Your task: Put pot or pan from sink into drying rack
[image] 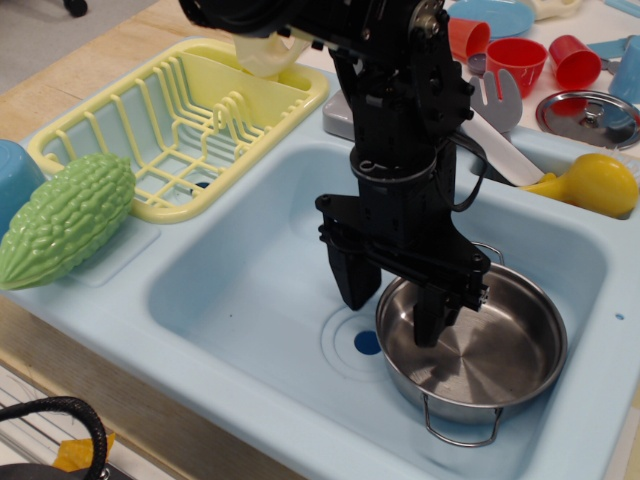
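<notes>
The shiny steel pot with two wire loop handles sits in the right part of the light blue sink, beside the round drain hole. My black gripper is open and straddles the pot's left rim: one finger hangs outside the rim, the other reaches inside the pot. The jaws are apart and hold nothing. The pale yellow drying rack stands at the back left of the sink.
A green bumpy gourd lies on the left counter by a blue bowl. A yellow pear-shaped toy, red cups, a steel lid and a white utensil are at the back right. A cream jug stands behind the rack.
</notes>
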